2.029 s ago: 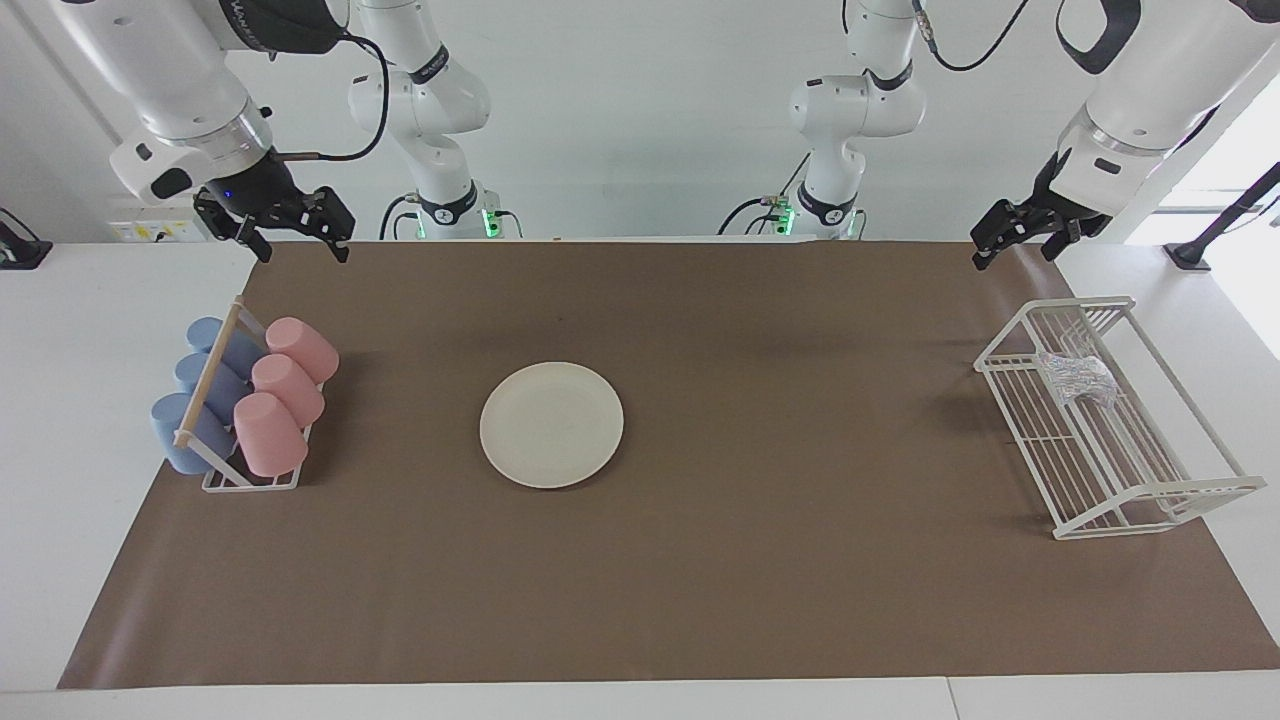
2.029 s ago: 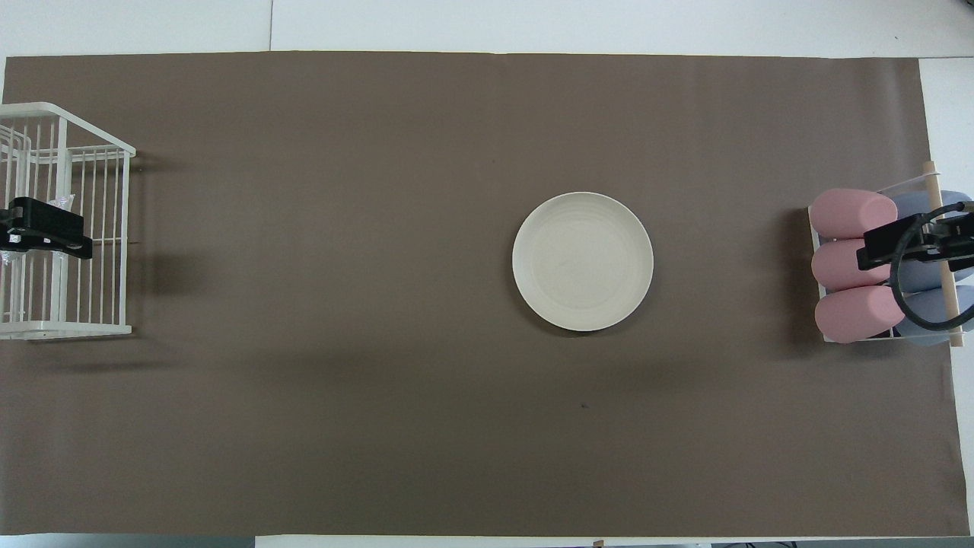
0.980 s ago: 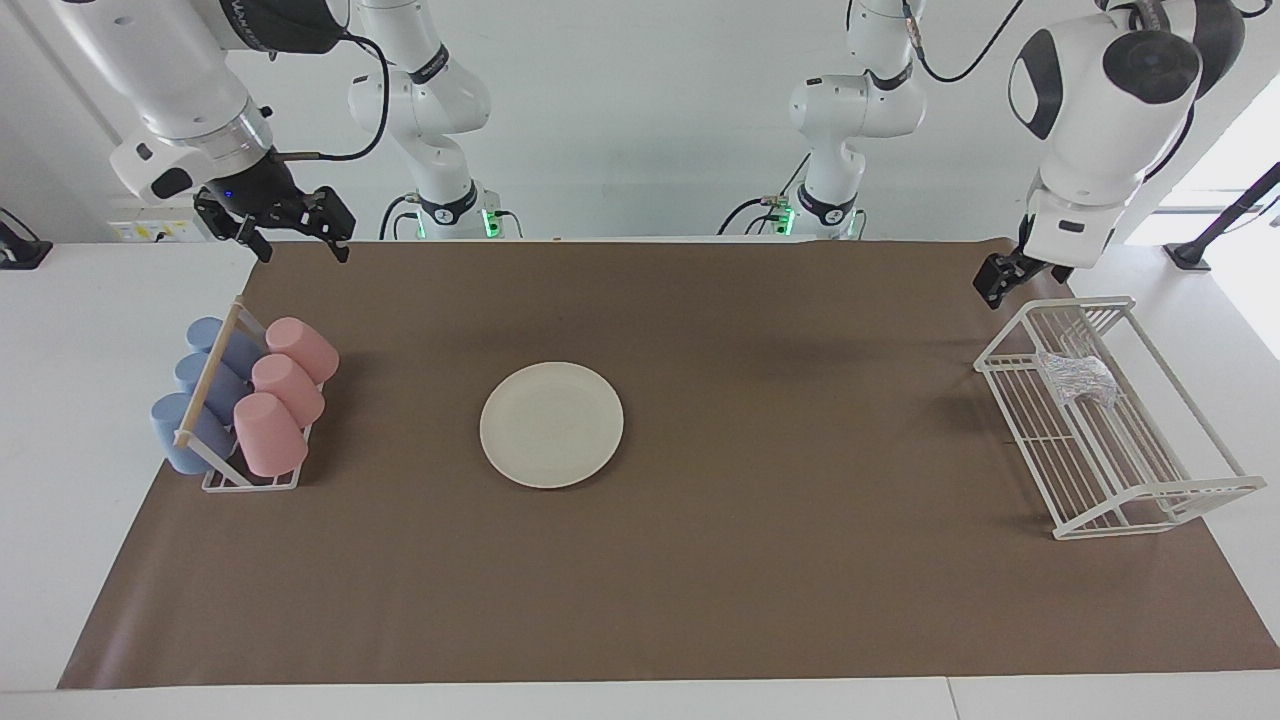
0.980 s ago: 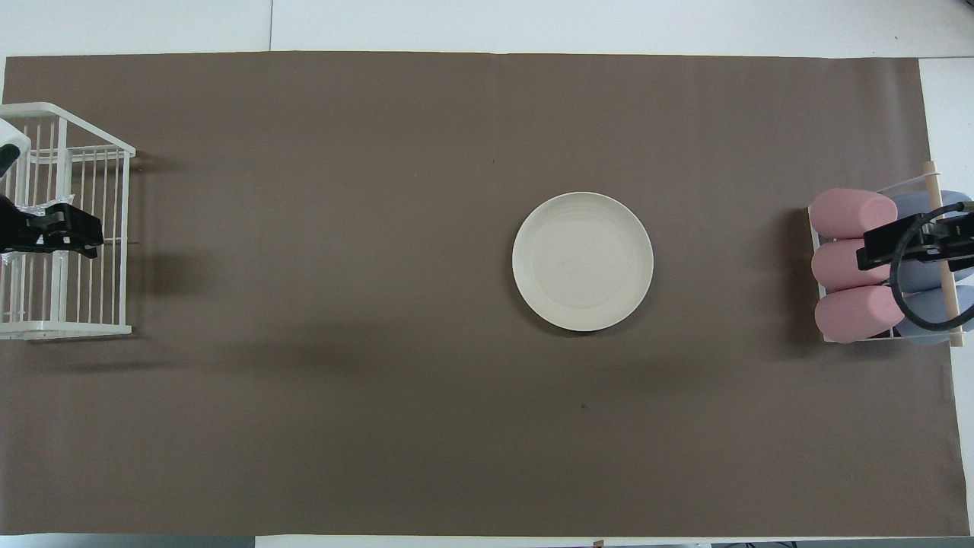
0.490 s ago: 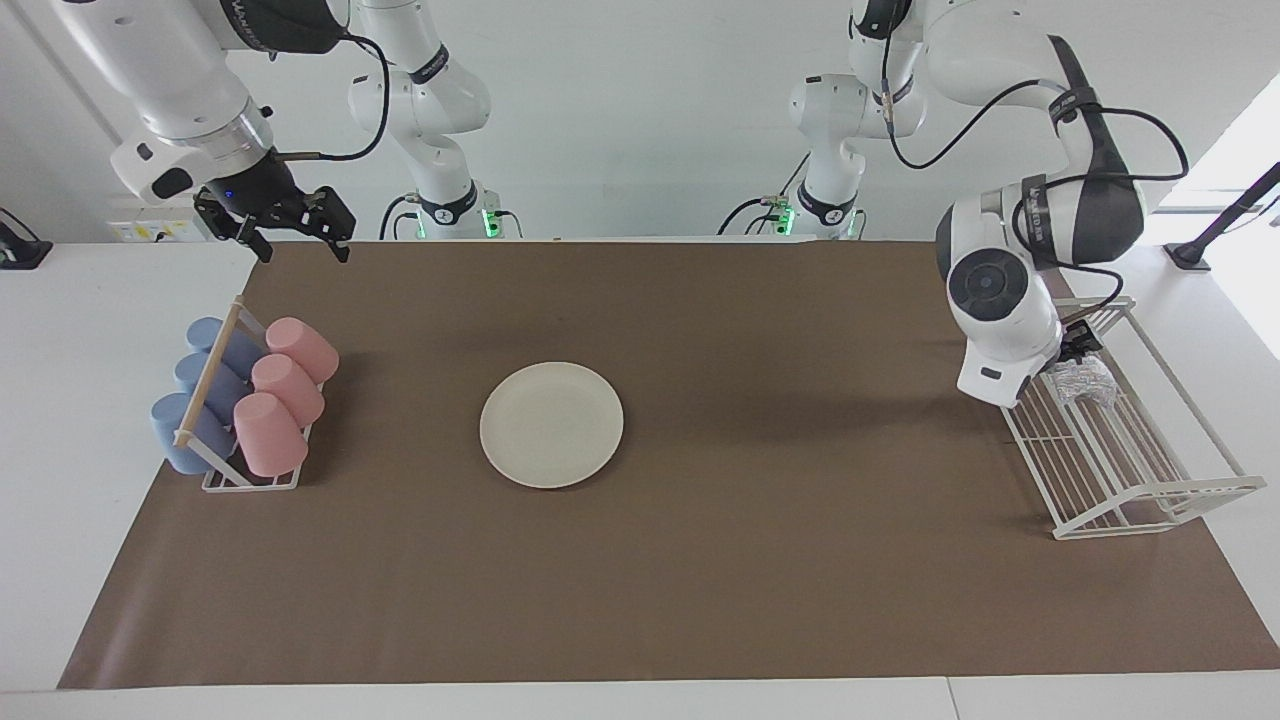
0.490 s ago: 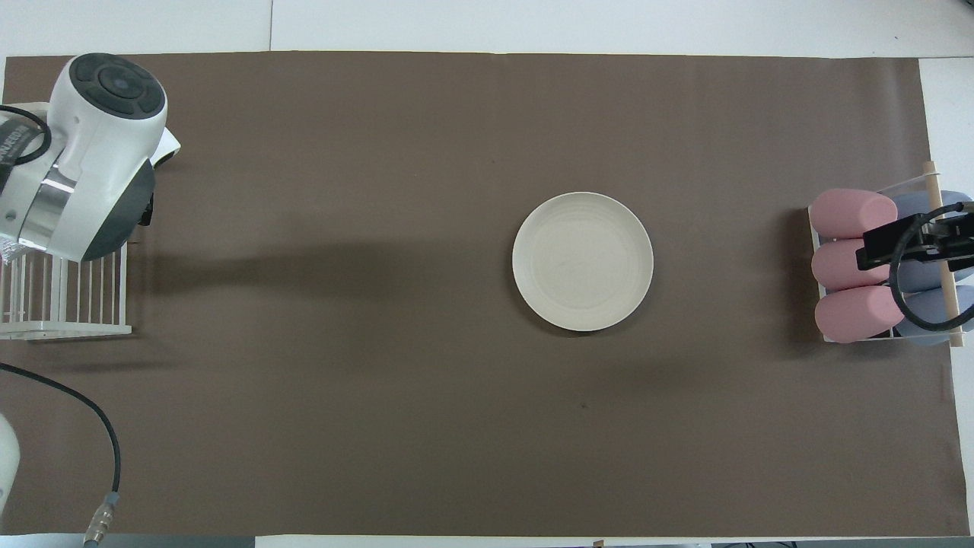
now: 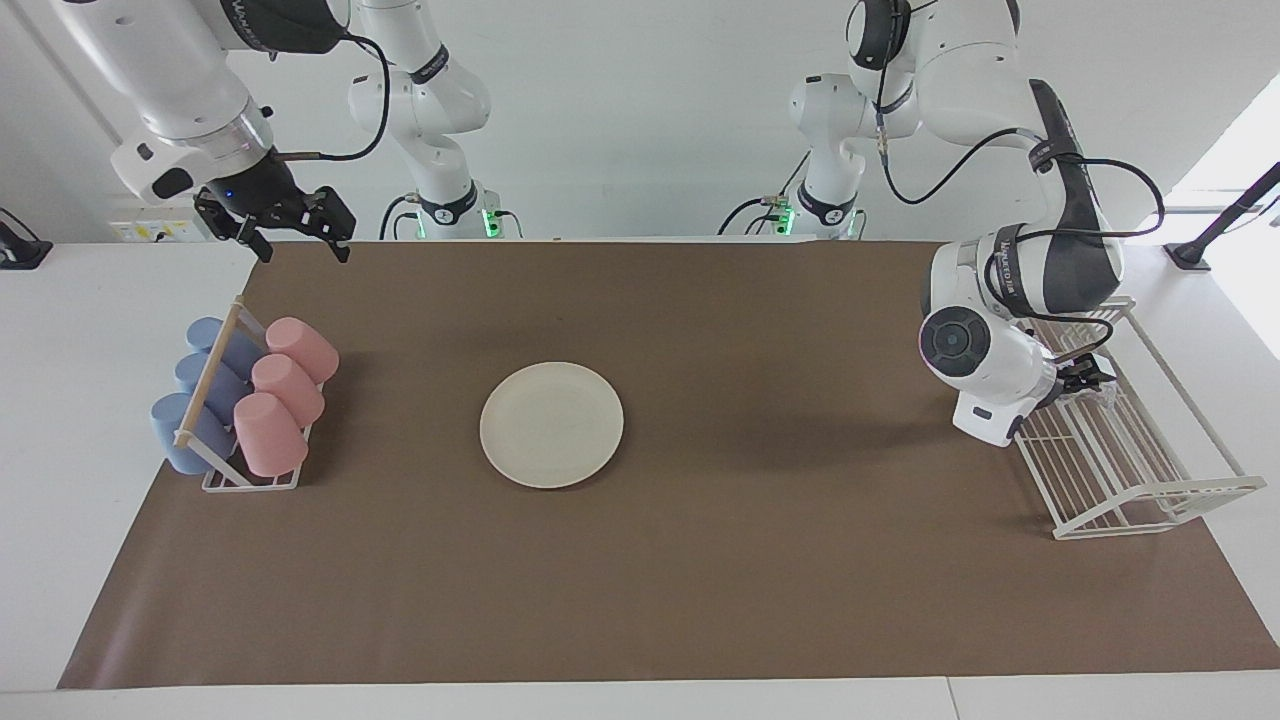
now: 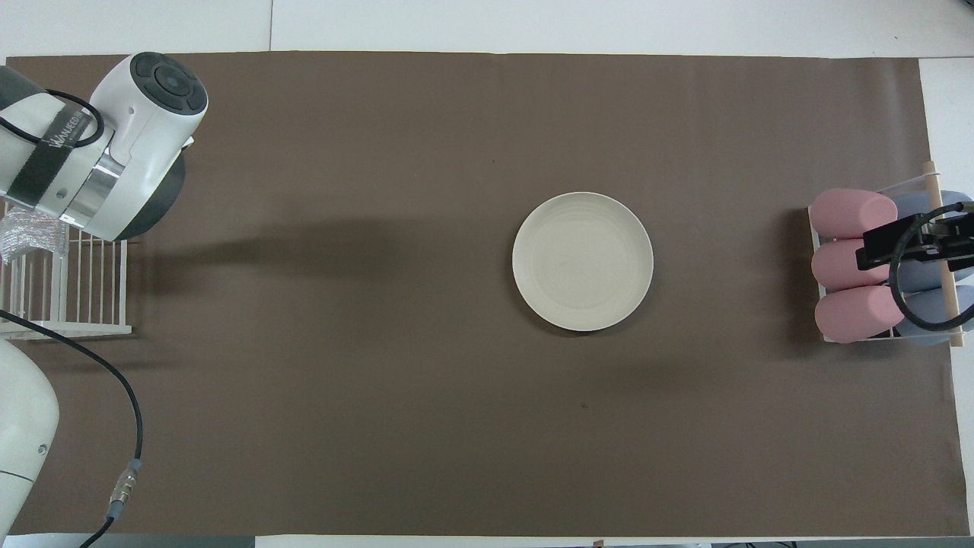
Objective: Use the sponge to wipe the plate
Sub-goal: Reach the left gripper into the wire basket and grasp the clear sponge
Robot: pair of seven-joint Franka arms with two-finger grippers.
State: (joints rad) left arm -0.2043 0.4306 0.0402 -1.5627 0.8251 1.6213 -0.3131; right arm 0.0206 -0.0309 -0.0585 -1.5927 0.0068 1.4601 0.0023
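The cream-white plate [image 7: 551, 424] lies flat on the brown mat near the table's middle; it also shows in the overhead view [image 8: 583, 261]. The silvery sponge [image 8: 30, 236] lies in the white wire rack [image 7: 1150, 495] at the left arm's end of the table. My left gripper [image 7: 1088, 380] is in the air above the sponge in the rack, and the wrist hides most of the sponge in the facing view. My right gripper [image 7: 295, 235] is open and empty, and it waits in the air over the cup rack [image 7: 250, 478].
The cup rack holds pink cups [image 7: 280, 395] and blue cups [image 7: 205, 385] lying on their sides at the right arm's end. The left arm's cable [image 8: 122, 426] hangs over the mat's edge nearest the robots. The wire rack also shows in the overhead view [image 8: 68, 329].
The left arm has swung down from above the table's edge to the wire rack and lowered its gripper toward the sponge. The right arm, the plate and the cups have not moved.
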